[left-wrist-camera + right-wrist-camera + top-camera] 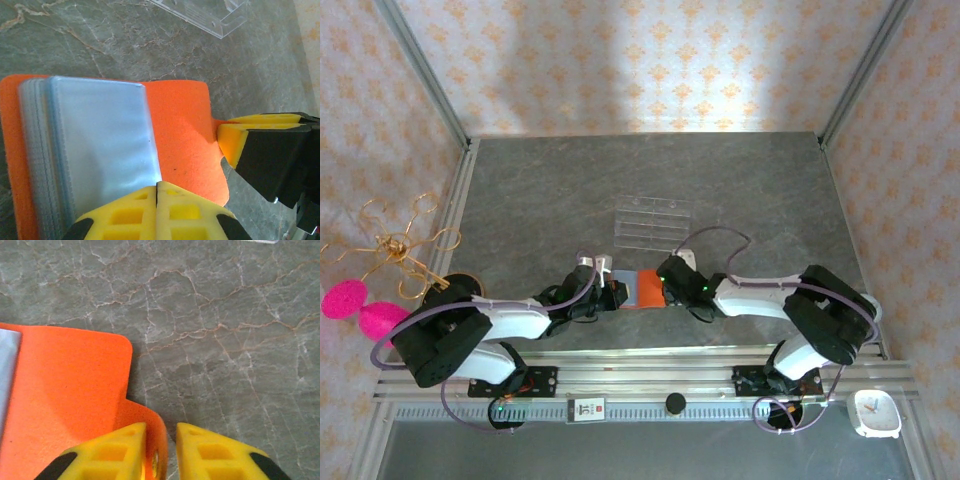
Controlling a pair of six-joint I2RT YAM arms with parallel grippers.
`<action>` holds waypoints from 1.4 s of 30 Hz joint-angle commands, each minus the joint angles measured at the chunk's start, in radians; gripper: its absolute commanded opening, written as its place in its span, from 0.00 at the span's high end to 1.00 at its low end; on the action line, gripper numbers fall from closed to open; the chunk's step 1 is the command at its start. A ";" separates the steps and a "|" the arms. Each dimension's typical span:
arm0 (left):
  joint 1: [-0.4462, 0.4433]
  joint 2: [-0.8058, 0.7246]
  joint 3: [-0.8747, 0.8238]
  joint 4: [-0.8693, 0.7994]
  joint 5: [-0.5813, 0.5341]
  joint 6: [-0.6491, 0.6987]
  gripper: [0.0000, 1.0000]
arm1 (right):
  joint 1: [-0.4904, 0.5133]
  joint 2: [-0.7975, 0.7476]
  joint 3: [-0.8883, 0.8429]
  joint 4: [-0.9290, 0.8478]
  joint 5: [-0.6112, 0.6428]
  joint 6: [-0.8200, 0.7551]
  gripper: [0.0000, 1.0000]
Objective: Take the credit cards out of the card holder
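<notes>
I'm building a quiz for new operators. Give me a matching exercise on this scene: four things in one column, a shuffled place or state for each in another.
1. orange-red felt card holder
2. clear acrylic tiered rack
3. left tool
4. right tool

A. fingers apart, orange snap tab between them
B. lying open between the two tools
C. fingers pressed together at the clear plastic sleeves' edge
D. farther back on the grey marbled table

Pairs: 1-B, 2-D, 3-C, 4-A

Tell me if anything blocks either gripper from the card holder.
Nothing visible does: the left gripper is shut at the clear sleeves of the card holder, and the right gripper straddles its snap tab.
</notes>
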 commanded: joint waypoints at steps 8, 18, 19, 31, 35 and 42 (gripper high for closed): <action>-0.022 -0.115 0.059 0.036 0.034 -0.005 1.00 | -0.003 0.003 -0.035 0.022 0.006 0.010 0.82; -0.094 0.152 0.187 0.106 0.116 -0.004 1.00 | -0.003 -0.023 -0.061 0.053 -0.001 0.018 0.82; -0.094 0.174 0.198 0.086 0.113 -0.003 1.00 | -0.003 -0.029 -0.065 0.054 -0.001 0.021 0.82; -0.095 0.344 0.293 -0.025 0.132 -0.005 1.00 | -0.003 -0.249 -0.106 0.050 -0.011 0.029 0.71; -0.094 0.347 0.293 -0.013 0.135 -0.010 1.00 | -0.010 -0.298 -0.132 0.118 -0.116 0.018 0.89; -0.093 0.340 0.289 -0.004 0.135 -0.014 1.00 | -0.025 -0.129 -0.122 0.184 -0.198 0.047 1.00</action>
